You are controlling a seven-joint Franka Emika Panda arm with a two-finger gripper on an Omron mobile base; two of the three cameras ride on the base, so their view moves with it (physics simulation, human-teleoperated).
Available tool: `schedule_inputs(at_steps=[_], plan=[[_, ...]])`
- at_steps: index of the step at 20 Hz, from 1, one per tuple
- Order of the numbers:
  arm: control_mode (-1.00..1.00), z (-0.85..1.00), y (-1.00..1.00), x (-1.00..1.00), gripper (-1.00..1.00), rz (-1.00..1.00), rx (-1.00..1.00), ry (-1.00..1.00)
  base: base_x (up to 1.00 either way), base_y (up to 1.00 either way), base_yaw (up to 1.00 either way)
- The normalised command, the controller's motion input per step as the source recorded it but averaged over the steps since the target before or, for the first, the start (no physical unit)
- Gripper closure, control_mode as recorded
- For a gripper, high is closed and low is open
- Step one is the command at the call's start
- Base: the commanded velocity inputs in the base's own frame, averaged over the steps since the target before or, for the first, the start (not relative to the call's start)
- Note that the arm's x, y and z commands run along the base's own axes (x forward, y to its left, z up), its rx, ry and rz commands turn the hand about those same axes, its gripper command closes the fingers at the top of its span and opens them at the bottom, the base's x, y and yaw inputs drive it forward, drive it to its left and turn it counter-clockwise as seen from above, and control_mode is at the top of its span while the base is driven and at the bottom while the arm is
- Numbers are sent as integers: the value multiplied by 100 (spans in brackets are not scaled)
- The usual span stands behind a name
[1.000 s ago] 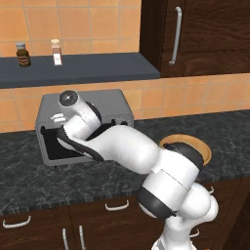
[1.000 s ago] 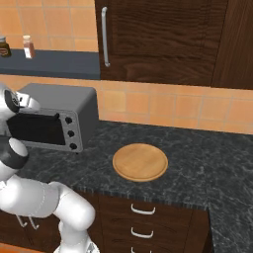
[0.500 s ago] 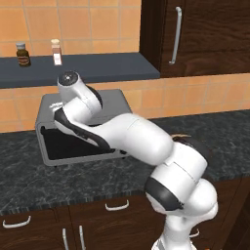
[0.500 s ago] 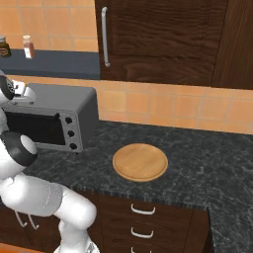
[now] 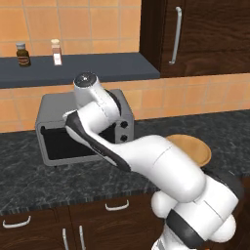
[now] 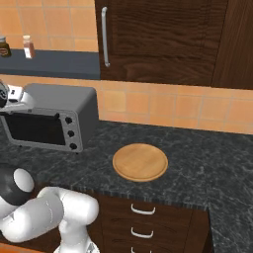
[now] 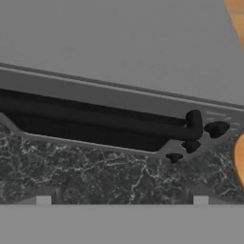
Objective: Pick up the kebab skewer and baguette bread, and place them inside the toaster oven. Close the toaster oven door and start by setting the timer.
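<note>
A white robot arm reaches over the grey toaster oven [image 5: 85,128] on a dark speckled countertop [image 5: 29,180] in a rendered kitchen, its upper links crossing in front of the oven's face in the left base view. The toaster oven door [image 6: 37,129] stands upright and closed in the right base view, its dark glass facing out beside three black knobs [image 6: 70,133] stacked down the right side. From the hand camera, looking steeply down over the oven's flat grey top, the door's bar handle [image 7: 109,119] runs as a long dark bar along the front edge, with the knobs bunched at its right end and the countertop below. Two small finger tips [image 7: 44,200] show low in that view, set well apart with nothing between them, placing the gripper [image 7: 122,201] above the oven's front edge. The kebab skewer and baguette bread cannot be made out; the glass is too dark to show what lies inside. A round wooden plate [image 6: 140,162] sits bare on the countertop to the oven's right, well apart from it. Two small bottles [image 5: 39,52] stand on a dark shelf [image 5: 97,68] above, beside a dark wood cabinet [image 6: 163,39] with a metal handle.
</note>
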Motion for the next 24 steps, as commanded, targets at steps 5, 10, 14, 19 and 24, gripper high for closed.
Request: schedule_inputs(at_steps=[5, 10, 14, 19, 24], plan=[[-100, -16, -62, -15, -100, 7, -1, -4, 0, 0, 0], [-100, -13, -31, -21, -100, 7, -3, -8, 0, 0, 0], [-100, -7, -23, -13, -100, 8, -4, -11, 0, 0, 0], [-100, 0, -27, -16, -100, 27, -19, -1, 0, 0, 0], [-100, 0, -16, -22, -100, 51, -56, 16, 0, 0, 0]])
